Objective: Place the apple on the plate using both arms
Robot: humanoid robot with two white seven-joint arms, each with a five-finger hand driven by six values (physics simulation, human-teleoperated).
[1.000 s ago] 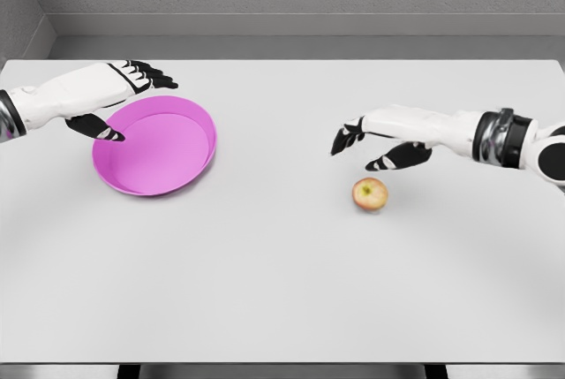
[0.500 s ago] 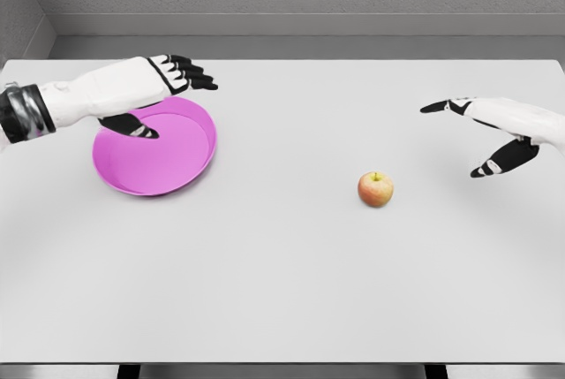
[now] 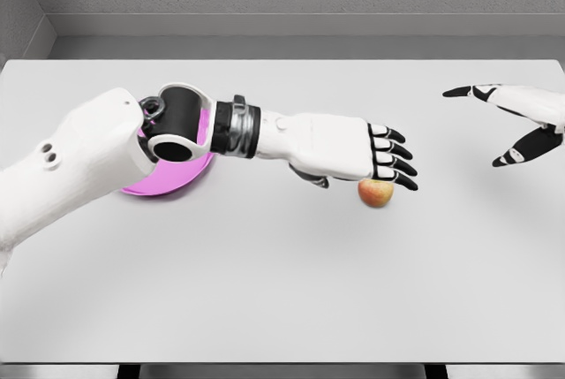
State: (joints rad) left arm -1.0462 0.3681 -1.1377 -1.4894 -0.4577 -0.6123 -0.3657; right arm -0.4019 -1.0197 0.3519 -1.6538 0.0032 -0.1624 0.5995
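My left arm (image 3: 88, 154) comes in from the lower left and stretches far across the table (image 3: 282, 291), its elbow and forearm lying over the plate (image 3: 168, 186). Only a pink sliver of the plate shows beneath the arm, on the left part of the table.

Further right, my left hand (image 3: 353, 147) sits flat, palm down, past the middle of the table. Its fingers (image 3: 395, 160) are straight and loosely spread, pointing right, and they hold nothing. My thumb (image 3: 311, 178) hangs below the palm.

The apple (image 3: 375, 193) rests on the table directly under the fingertips of that hand, at their lower edge. The fingers overlap its top from this view, so I cannot tell whether they touch it or hover just above. They are not closed around it. The apple is well apart from the plate, with my left wrist and hand spanning the gap between them.

At the far right edge my right hand (image 3: 516, 118) is in the air, wide open, with its fingers pointing left and its thumb spread away below. It holds nothing and is well apart from the apple.
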